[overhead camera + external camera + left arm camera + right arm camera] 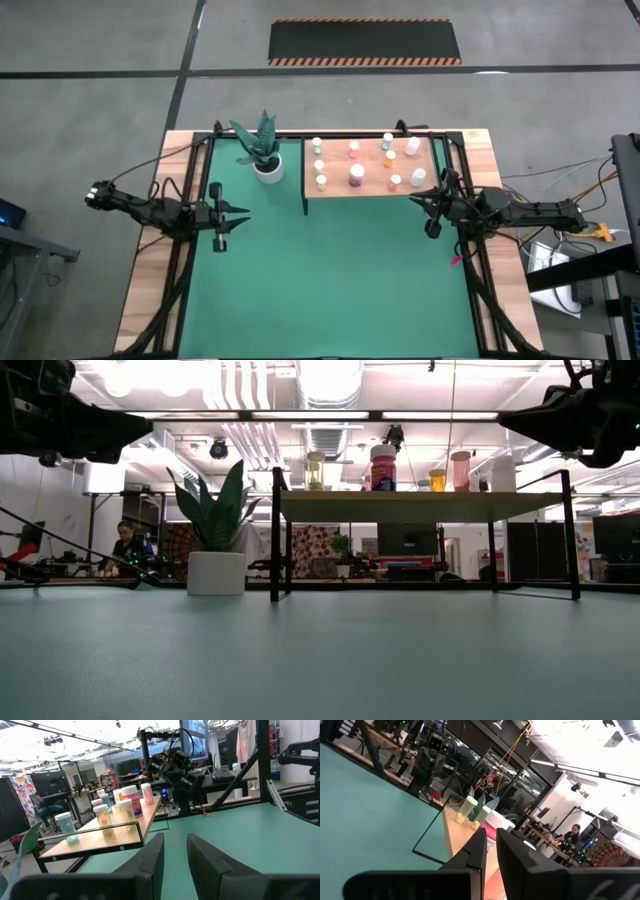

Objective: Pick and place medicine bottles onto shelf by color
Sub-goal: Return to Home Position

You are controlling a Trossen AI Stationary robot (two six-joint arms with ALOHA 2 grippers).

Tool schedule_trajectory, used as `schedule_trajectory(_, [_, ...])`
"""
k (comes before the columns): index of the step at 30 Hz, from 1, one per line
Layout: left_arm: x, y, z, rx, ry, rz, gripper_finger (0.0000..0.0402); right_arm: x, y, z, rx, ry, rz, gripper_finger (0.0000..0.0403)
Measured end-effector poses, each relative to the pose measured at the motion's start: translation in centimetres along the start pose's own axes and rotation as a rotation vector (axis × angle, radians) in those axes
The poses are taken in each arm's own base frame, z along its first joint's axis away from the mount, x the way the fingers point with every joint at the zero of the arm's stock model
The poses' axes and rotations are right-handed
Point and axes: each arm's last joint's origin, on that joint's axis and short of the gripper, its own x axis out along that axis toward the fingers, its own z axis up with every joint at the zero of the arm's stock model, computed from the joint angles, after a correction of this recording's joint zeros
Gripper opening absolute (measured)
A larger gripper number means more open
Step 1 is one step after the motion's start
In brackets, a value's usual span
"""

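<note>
Right gripper (425,205), fingers narrowly parted and empty, hovers beside the shelf (337,186) corner; a careless retreat may topple nearby medicine bottles (417,178). Left gripper (235,215), fingers parted and empty, hangs over the desk (145,300).

White-capped medicine bottles (356,176) stand upright, spread across the light wooden shelf (340,190).

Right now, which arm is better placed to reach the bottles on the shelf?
The right arm. The right claw hangs at the right end of the shelf, close to the bottles. The left claw sits over the mat, farther off, near the potted plant.
</note>
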Motion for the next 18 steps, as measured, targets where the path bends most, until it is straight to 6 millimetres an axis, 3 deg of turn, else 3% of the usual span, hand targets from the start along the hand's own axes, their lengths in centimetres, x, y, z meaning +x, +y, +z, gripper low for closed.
schedule_trajectory(18, [0.01,-0.02,-0.01,0.001,0.002,-0.001,0.0065,0.0,0.0,0.0,0.019,0.0,0.0,0.0031])
